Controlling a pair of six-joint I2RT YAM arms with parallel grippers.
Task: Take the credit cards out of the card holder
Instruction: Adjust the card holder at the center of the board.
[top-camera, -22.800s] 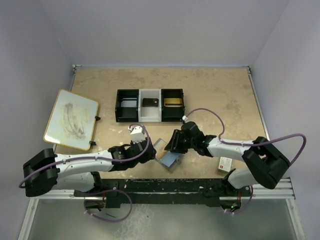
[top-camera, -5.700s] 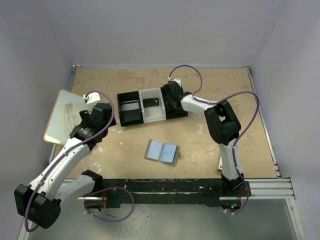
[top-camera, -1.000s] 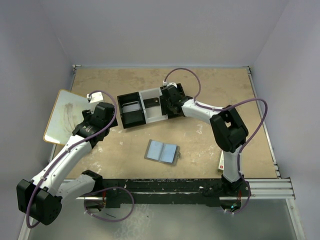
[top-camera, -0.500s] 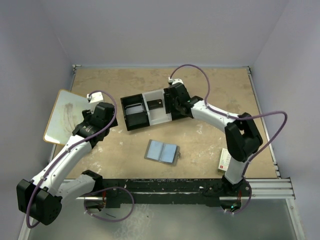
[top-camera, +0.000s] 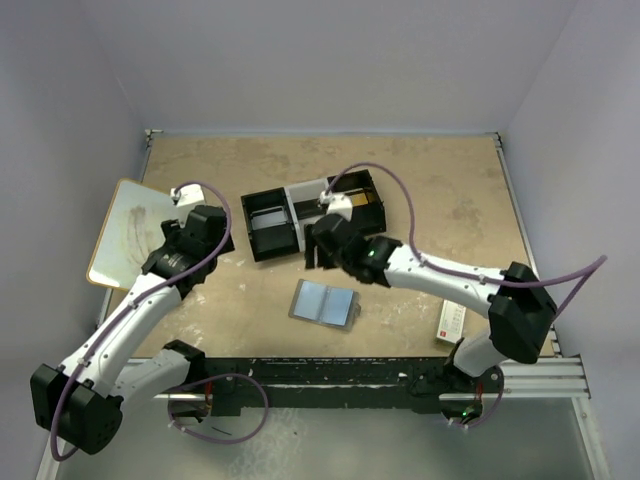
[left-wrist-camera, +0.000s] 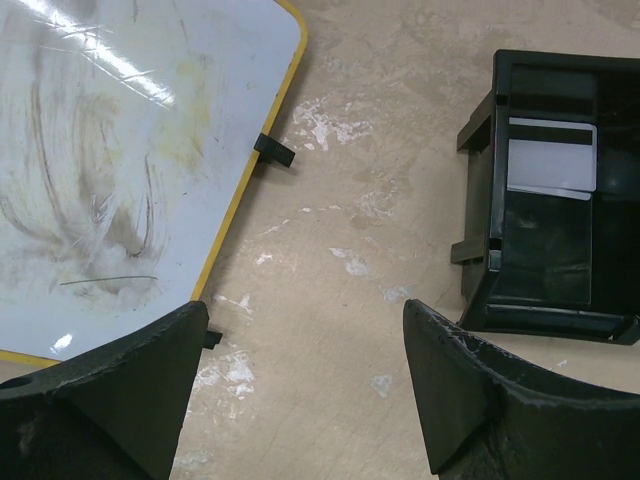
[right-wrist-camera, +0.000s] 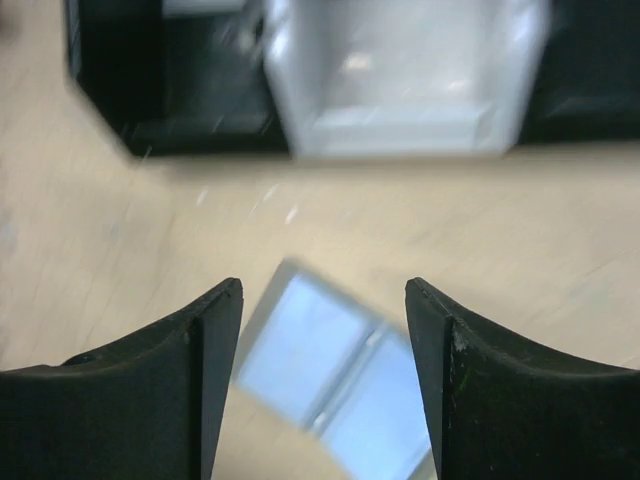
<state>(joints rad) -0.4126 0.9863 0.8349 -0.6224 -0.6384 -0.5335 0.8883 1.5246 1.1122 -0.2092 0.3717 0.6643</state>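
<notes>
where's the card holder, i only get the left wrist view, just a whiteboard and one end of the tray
observer: The card holder lies open and flat on the table, nearer the arm bases than the tray and not touching it.
operator: ok and is the right arm holding a card
observer: No. The right fingers are open with nothing between them, hovering over the gap between the tray and the card holder.
</notes>
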